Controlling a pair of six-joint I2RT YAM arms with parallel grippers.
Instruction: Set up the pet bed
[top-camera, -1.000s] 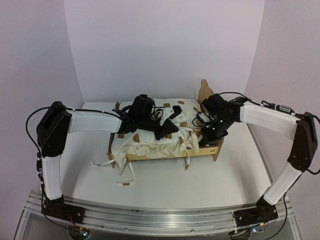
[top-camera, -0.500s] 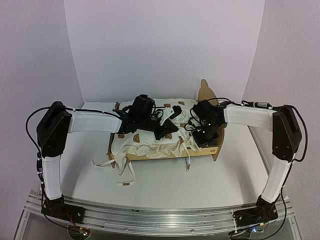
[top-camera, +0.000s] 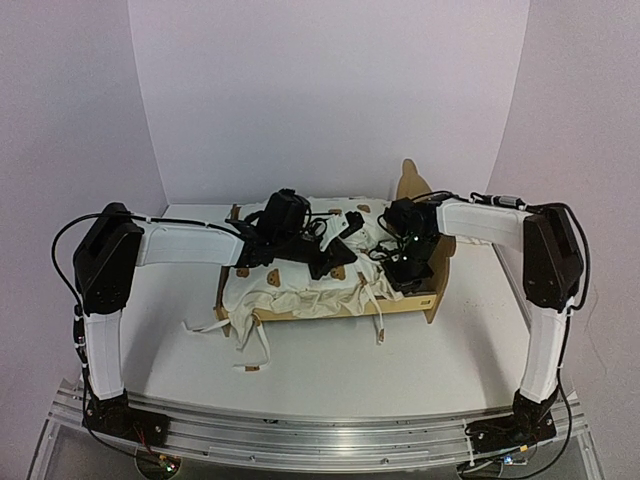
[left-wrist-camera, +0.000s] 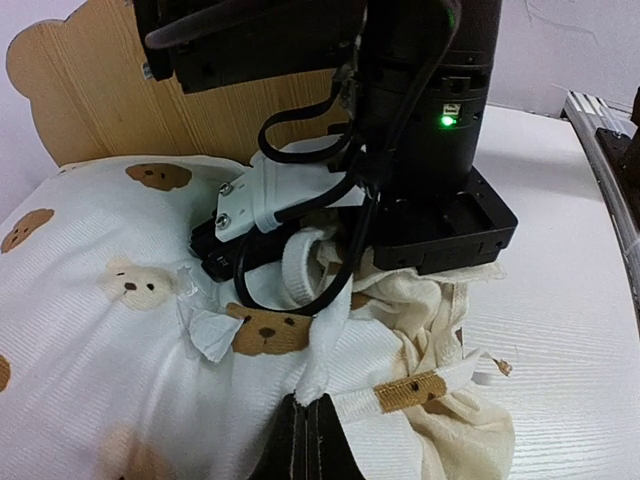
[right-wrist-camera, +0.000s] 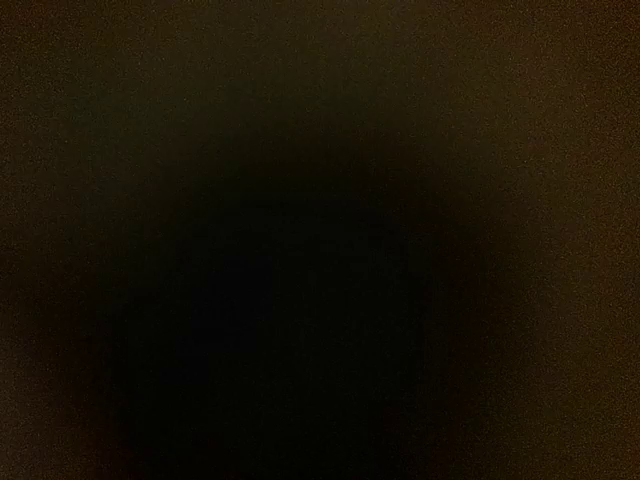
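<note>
The pet bed (top-camera: 340, 308) is a plywood frame in the middle of the table, with its bear-ear headboard (top-camera: 408, 185) at the right; the headboard also shows in the left wrist view (left-wrist-camera: 90, 90). A cream bear-print cushion (top-camera: 295, 285) is draped over the frame, its tie strings hanging over the front rail. A whiter bear-print pillow (left-wrist-camera: 100, 300) lies by the headboard. My left gripper (left-wrist-camera: 305, 435) is shut on a white tie string. My right gripper (top-camera: 405, 265) points down into the bedding next to the headboard. Its fingers are buried, and its wrist view is black.
Loose tie strings (top-camera: 205, 327) trail onto the white table left of and in front of the bed. The right arm's wrist body (left-wrist-camera: 430, 130) and its cables stand close in front of my left gripper. White walls enclose the back and both sides.
The right arm has swung in: its gripper moved left and down into the bedding by the headboard, and its elbow came upright. The left arm has not moved.
</note>
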